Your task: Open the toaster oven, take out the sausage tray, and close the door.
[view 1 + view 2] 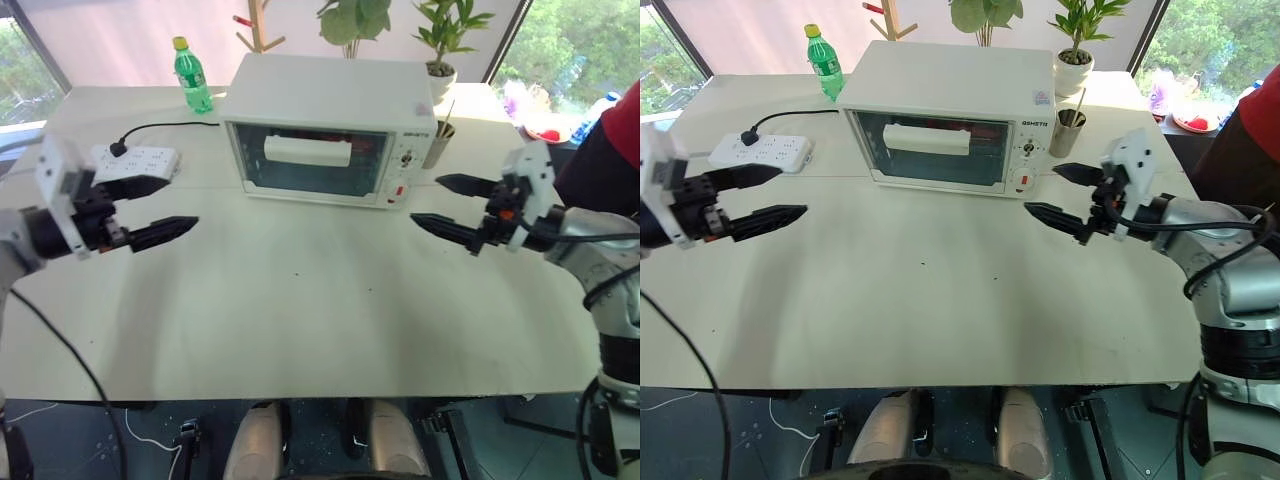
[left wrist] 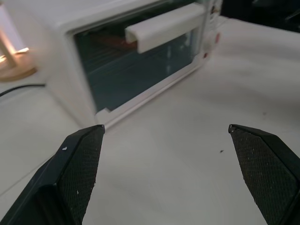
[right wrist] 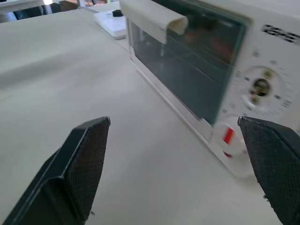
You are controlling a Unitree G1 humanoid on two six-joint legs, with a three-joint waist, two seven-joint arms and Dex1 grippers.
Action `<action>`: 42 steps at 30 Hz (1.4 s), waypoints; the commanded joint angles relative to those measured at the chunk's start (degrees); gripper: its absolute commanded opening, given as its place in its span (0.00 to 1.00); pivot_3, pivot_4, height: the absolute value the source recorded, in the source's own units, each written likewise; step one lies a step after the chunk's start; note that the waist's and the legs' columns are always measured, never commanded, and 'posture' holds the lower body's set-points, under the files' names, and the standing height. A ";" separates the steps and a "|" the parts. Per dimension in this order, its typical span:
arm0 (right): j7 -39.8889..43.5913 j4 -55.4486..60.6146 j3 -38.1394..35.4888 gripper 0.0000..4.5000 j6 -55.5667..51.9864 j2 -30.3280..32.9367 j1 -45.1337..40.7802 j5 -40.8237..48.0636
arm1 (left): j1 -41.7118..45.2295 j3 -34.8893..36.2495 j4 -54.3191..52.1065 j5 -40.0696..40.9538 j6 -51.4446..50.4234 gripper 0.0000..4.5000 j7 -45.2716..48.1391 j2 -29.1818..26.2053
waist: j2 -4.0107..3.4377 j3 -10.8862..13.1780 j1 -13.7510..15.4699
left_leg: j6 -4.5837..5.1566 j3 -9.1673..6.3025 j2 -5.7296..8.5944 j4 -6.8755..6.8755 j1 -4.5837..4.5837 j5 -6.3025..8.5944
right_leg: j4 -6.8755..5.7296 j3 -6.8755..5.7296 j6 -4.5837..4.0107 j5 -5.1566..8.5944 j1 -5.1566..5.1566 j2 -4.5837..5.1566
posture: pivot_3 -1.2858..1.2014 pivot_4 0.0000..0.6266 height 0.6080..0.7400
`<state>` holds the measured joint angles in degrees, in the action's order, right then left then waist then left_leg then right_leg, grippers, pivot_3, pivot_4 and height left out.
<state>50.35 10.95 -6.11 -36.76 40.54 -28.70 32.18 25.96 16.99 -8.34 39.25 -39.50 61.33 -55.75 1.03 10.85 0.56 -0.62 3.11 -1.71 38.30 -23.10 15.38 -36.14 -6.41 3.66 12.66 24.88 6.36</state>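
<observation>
The white toaster oven [image 1: 325,95] stands at the back middle of the table. Its glass door [image 1: 318,165] is closed, and the long white bar handle [image 1: 307,150] runs across its upper part. The sausage tray is hidden behind the glass; the left wrist view gives just a dim reddish shape [image 2: 111,40] inside. My left gripper [image 1: 186,201] hovers open in front of the oven's left side and points toward it. My right gripper [image 1: 425,199] hovers open just right of the red switch [image 3: 227,136]. Neither gripper touches the oven, and both are empty.
A white power strip [image 1: 138,159] with a black plug lies left of the oven, close behind my left gripper. A green bottle [image 1: 192,76] stands at the back left and a metal cup [image 1: 438,141] right of the oven. A person's red sleeve [image 1: 622,125] is at the right edge.
</observation>
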 commanded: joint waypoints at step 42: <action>-6.57 -2.87 12.15 1.00 3.91 -20.80 -9.05 -10.51 | 22.66 -11.87 19.10 -8.46 6.05 1.00 6.07 7.53 | -0.02 0.02 -0.41 | -0.04 -0.11 -0.01 0.02 -0.09 -0.04 | -0.07 -0.01 0.00 -0.01 0.05 -0.14 | 0.52 0.24 0.82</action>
<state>44.54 4.23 6.22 -32.42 20.47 -38.31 20.57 45.70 4.88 10.23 31.21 -34.45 66.76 -47.90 1.01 10.87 0.15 -0.66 2.99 -1.73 38.32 -23.20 15.34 -36.21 -6.42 3.66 12.65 24.93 6.20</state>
